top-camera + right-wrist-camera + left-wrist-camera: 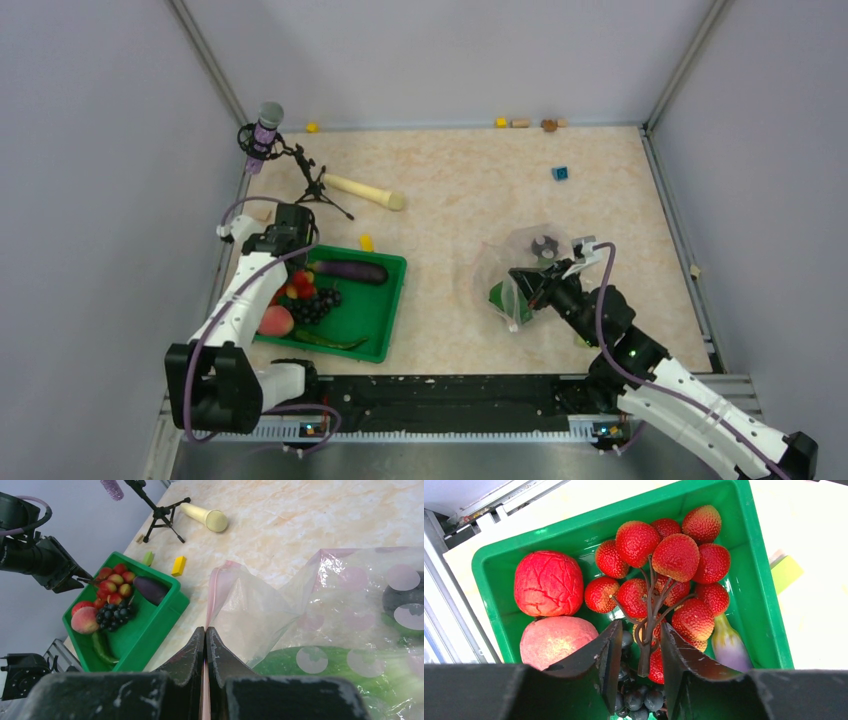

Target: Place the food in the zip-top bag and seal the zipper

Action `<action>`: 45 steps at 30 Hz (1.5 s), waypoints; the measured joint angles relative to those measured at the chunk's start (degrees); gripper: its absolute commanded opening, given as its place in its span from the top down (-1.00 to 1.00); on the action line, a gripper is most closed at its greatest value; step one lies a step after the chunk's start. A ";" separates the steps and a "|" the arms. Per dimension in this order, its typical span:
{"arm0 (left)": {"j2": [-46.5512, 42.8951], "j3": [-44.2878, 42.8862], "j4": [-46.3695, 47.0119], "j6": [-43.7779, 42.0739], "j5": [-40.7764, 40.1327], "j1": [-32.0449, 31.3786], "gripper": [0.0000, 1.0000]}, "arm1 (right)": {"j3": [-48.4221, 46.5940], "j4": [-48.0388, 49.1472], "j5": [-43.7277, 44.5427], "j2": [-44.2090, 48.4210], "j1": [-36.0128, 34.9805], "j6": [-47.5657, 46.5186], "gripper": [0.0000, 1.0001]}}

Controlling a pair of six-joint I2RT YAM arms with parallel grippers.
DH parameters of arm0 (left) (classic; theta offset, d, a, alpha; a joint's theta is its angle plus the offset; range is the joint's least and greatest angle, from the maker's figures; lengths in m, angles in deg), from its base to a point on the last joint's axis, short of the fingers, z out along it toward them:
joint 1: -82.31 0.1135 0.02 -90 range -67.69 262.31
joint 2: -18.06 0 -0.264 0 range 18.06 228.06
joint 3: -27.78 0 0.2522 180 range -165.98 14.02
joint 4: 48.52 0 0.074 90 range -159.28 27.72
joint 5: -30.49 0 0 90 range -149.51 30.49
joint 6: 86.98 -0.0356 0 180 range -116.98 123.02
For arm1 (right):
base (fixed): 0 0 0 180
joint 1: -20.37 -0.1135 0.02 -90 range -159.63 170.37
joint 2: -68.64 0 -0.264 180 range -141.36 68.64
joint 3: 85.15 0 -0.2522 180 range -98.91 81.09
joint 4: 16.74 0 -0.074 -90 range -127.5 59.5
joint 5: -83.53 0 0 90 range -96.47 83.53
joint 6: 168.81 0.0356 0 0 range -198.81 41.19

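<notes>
The green tray [385,300] holds a strawberry bunch [676,555], a peach [555,640], a red cracked fruit [548,582], an eggplant [350,271] and dark berries [644,697]. My left gripper [638,640] hangs above the fruit in the tray, open, with the bunch's brown stem between its fingers. In the top view it [296,270] is over the tray's left part. My right gripper [205,630] is shut on the pink zipper [214,590] and holds the clear bag [260,615] up. Green bok choy [350,665] and a dark object [402,597] lie inside the bag [525,262].
A microphone on a tripod [265,130] and a beige rod with a thick head stand behind the tray. A yellow block [367,242] lies by the tray's far edge, a blue block [560,173] at the back right. A green pepper [100,647] lies in the tray.
</notes>
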 measured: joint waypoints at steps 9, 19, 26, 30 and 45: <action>1.70 0.02 0.55 -0.35 0.20 0.09 0.66 | 0.00 0.04 0.07 0.00 0.00 -0.07 1.00; 2.05 0.07 1.31 -0.37 0.26 0.20 1.00 | 0.00 0.04 0.07 0.00 0.00 -0.09 1.00; 1.22 0.07 1.29 -0.63 0.48 0.22 1.00 | 0.00 0.04 0.09 -0.02 0.00 -0.09 1.00; -2.54 0.26 1.31 -1.25 1.01 0.28 1.00 | 0.00 0.07 0.09 -0.02 0.00 -0.09 1.00; -21.38 0.85 1.01 -7.78 9.46 0.39 1.00 | 0.00 0.09 0.09 -0.13 0.00 -0.07 1.00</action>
